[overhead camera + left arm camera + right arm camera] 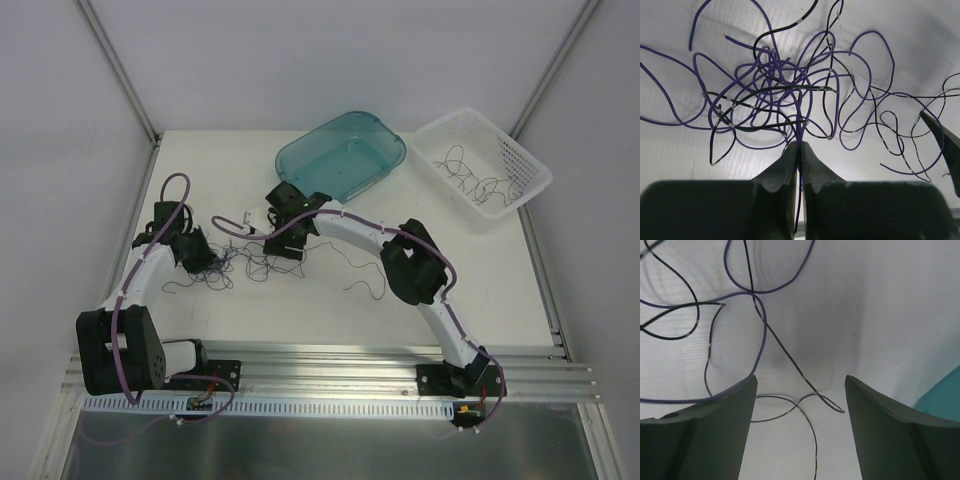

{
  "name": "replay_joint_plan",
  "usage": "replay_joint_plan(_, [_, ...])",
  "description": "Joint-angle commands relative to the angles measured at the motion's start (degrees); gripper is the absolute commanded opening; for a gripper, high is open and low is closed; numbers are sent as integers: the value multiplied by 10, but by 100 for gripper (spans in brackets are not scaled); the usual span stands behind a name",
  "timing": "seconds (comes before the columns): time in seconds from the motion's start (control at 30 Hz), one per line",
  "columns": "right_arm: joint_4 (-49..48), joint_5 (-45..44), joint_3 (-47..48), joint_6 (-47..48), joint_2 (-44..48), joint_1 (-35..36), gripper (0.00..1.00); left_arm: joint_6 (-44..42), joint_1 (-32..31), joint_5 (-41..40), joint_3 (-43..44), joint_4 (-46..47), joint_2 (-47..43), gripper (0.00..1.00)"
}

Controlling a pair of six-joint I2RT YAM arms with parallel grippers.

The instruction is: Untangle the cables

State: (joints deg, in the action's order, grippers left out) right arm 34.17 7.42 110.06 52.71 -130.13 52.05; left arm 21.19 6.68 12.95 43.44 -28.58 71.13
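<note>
Separation looks to be the step in hand. Top view: the cables (pixel 245 262) sprawl in a loose knot on the counter (pixel 350 330), left of centre, between the two arms' jaws. More strands lie in the white basket (pixel 520 190) at upper right, beside a teal tub (pixel 345 150).

Left wrist view: the left jaws are pinched tight on one purple strand (pixel 799 125) that runs up into the knot at frame centre.

Right wrist view: the right jaws are spread wide and hold nothing, and a thin black strand (pixel 790 361) crosses the counter between them. Next, I'd judge, they must close on it and draw away gently.
</note>
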Motion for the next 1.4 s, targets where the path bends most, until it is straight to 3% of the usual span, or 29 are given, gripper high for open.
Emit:
replay_joint_plan(0.0, [2, -12, 30, 42, -15, -1, 73, -13, -6, -3, -1, -5, 1, 3])
replay_joint_plan(0.03, [-1, -13, 35, 42, -26, 0, 71, -13, -7, -4, -2, -5, 2, 4])
replay_joint_plan(0.13, [0, -11, 39, 39, -31, -1, 42, -13, -7, -5, -2, -4, 4, 3])
replay_joint_plan(0.2, [-4, -7, 18, 32, -13, -2, 1, -12, -6, -8, -1, -4, 4, 3])
replay_joint_plan(0.47, [-4, -47, -154, -4, 173, -5, 1, -4, -5, -49, 5, -10, 9, 0])
replay_joint_plan(0.6, [0, -65, -271, -48, 344, -38, 1, 0, 1, -63, 8, -14, 13, 0])
replay_joint_plan(0.73, [14, -67, -324, -110, 493, -82, 1, 2, 11, -58, 9, -15, 22, 0])
replay_joint_plan(0.97, [27, -39, -305, -198, 685, -198, 1, 8, 34, -56, 10, -15, 34, 0])
replay_joint_plan(1.37, [10, -30, -227, -251, 776, -271, 1, 22, 77, -67, 9, -21, 52, 0])
